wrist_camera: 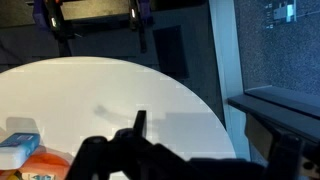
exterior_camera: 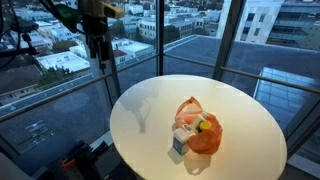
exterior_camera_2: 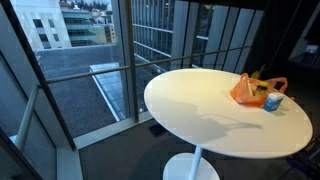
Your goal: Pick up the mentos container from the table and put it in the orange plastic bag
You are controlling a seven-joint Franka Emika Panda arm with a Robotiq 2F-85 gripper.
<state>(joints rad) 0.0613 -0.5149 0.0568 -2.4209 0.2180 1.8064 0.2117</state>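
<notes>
The mentos container [exterior_camera: 180, 144] is a small white and blue tub standing on the round white table [exterior_camera: 150, 110], touching the near side of the orange plastic bag [exterior_camera: 200, 131]. Both also show in an exterior view, the container [exterior_camera_2: 273, 101] beside the bag [exterior_camera_2: 252, 90], and at the wrist view's lower left, the container [wrist_camera: 18, 150] and the bag [wrist_camera: 45, 168]. My gripper [exterior_camera: 97, 47] hangs high above the table's far left edge, well away from them. In the wrist view its dark fingers [wrist_camera: 210, 150] look apart and hold nothing.
The bag holds several items, one yellow and green [exterior_camera: 203, 126]. Glass walls with dark frames [exterior_camera: 160, 30] stand close behind the table. A railing and window sill [wrist_camera: 280, 105] lie just past the table's edge. The table's pedestal base [exterior_camera_2: 190, 168] stands on the floor.
</notes>
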